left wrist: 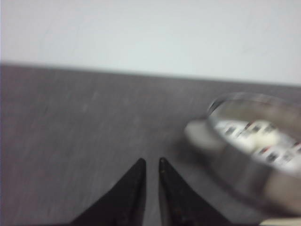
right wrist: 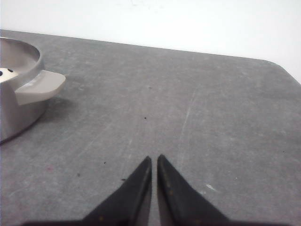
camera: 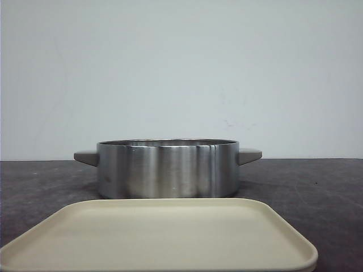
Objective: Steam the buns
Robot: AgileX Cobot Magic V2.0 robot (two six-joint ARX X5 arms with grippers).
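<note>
Front view, pot: a steel pot point(camera: 168, 169) with two grey side handles stands upright on the dark table point(camera: 317, 187), just behind a cream tray point(camera: 159, 238) whose near edge is cut off by the frame.
Front view, buns: hidden behind the pot wall; neither arm appears here.
Left wrist view, buns: blurred white shapes with dark marks point(left wrist: 261, 136) lie inside the pot point(left wrist: 249, 174); how many there are, and which way any face points, cannot be told.
Left wrist view, long axis: the buns are too smeared to show any.
Left wrist view, cut off: the pot runs off the frame edge, and a pale sliver at the corner is too small to name.
Left wrist view, pincer: the left pincer point(left wrist: 151, 162) has its black tips nearly together with a thin gap, holding nothing, above bare table beside the pot.
Right wrist view, buns: only a white sliver with two dark spots point(right wrist: 6, 73) peeks over the pot rim; its facing cannot be told.
Right wrist view, pot: mostly cut off, with one grey handle point(right wrist: 40, 87) sticking out toward the open table.
Right wrist view, pincer: the right pincer point(right wrist: 154, 160) is almost closed, tips a sliver apart, empty, over bare table well apart from the pot.
</note>
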